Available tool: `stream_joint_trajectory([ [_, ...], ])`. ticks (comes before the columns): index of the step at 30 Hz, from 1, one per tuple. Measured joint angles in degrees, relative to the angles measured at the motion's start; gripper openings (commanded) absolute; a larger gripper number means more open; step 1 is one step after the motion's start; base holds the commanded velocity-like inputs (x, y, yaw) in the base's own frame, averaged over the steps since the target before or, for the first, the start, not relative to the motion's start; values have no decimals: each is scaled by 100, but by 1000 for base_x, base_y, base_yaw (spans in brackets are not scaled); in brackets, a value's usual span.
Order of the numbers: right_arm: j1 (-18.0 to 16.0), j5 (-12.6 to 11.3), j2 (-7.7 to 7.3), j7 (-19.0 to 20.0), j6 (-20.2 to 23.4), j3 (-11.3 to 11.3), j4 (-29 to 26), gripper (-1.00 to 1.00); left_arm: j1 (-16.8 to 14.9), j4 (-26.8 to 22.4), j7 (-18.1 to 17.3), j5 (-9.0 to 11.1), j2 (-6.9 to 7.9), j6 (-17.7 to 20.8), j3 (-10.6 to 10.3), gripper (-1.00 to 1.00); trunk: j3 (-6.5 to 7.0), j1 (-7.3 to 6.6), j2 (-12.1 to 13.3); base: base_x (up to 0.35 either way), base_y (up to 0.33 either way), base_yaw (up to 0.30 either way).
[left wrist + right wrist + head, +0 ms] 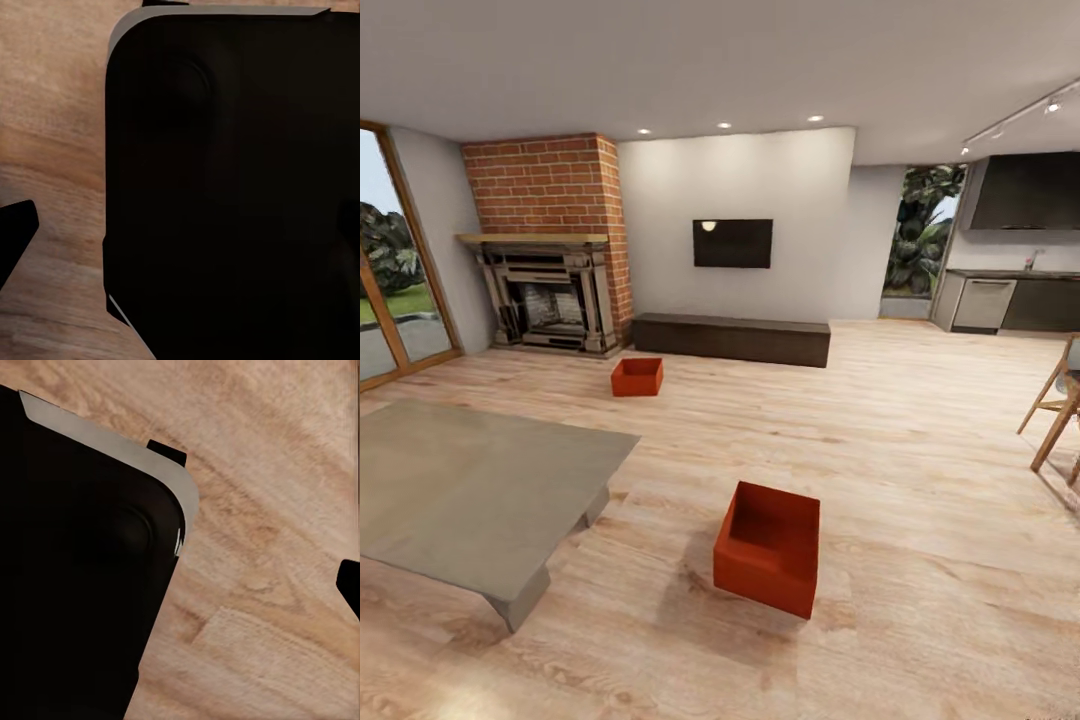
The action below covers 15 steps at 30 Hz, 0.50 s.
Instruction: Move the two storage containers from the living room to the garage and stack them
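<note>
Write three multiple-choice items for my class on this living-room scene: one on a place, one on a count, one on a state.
1. Where does the farther orange-red lidless storage bin rest?
A. on the grey low table
B. on the wood-plank floor before the long dark low cabinet
C. inside the brick fireplace

2. How many orange-red bins show?
A. one
B. two
C. three

3. How do the bins stand?
A. stacked
B. touching side by side
C. apart, unstacked

Answers: 1 B, it sits on the wood-plank floor just in front of the cabinet. 2 B, the farther one and the nearer bin. 3 C, open floor lies between them.
</note>
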Motion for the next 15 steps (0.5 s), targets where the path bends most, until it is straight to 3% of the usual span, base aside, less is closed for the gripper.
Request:
stream_joint_trajectory([
  [15,1,0,0,0,0,0,0,100,0,0,0,-5,0,-8,0,100,0,3,0,23,1,-245],
])
